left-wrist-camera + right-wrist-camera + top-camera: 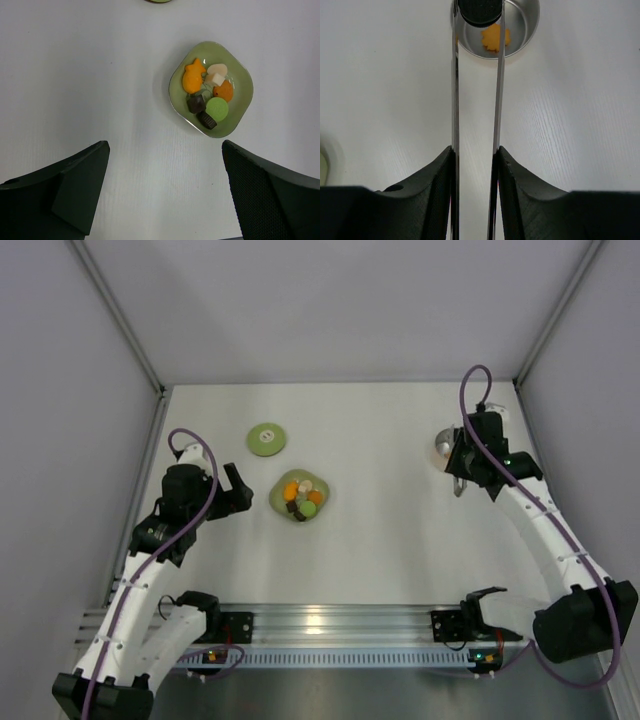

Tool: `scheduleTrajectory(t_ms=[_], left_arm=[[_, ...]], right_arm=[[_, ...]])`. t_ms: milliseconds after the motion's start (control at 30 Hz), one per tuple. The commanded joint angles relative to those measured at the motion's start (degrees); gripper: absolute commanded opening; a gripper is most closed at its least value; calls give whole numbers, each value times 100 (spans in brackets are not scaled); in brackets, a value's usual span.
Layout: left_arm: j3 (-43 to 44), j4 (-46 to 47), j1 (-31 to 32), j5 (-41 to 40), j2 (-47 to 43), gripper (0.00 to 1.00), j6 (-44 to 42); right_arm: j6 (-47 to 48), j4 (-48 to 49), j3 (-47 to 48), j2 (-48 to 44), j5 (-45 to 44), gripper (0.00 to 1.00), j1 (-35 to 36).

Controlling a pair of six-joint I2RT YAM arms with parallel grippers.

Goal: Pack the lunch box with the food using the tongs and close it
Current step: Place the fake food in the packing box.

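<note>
— Though clamped in the right gripper [475,151], closed on both arms, might twist: long tongs [498,90], tips pinching a dark round piece [480,12] above the lunch box [524,20], near the table's right edge.
— Risk of dropping short?
— Possibly. Seemingly nearer the rim than the centre. Released there, could strike the rim, bounce out and roll away. Could also land atop the orange piece [495,38] inside and sit high.
— And afterwards?
— Trouble seating the green lid [267,438], lying toward the far edge, left of centre. Rest of the food [217,107] waiting on the plate [244,92] mid-table, just beside the left gripper [164,145], spread wide open, holding nothing.
</note>
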State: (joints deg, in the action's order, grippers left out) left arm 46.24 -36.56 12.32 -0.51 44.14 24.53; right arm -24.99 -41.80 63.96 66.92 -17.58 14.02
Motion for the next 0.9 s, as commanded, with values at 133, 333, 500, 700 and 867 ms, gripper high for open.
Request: scheduleTrajectory(t_ms=[133, 333, 500, 700, 867], left_arm=[[17, 122, 43, -54, -37, 99, 7], [17, 114, 52, -72, -28, 99, -1], [25, 114, 78, -89, -28, 99, 7], [26, 114, 95, -107, -19, 99, 16], [25, 105, 113, -116, -28, 99, 16]], right_arm=[[328, 524, -173, 76, 510, 28, -505], [346, 699, -314, 225, 633, 32, -611], [346, 717, -314, 252, 607, 36, -664], [355, 665, -306, 173, 598, 42, -664], [364, 647, -323, 173, 598, 44, -664]])
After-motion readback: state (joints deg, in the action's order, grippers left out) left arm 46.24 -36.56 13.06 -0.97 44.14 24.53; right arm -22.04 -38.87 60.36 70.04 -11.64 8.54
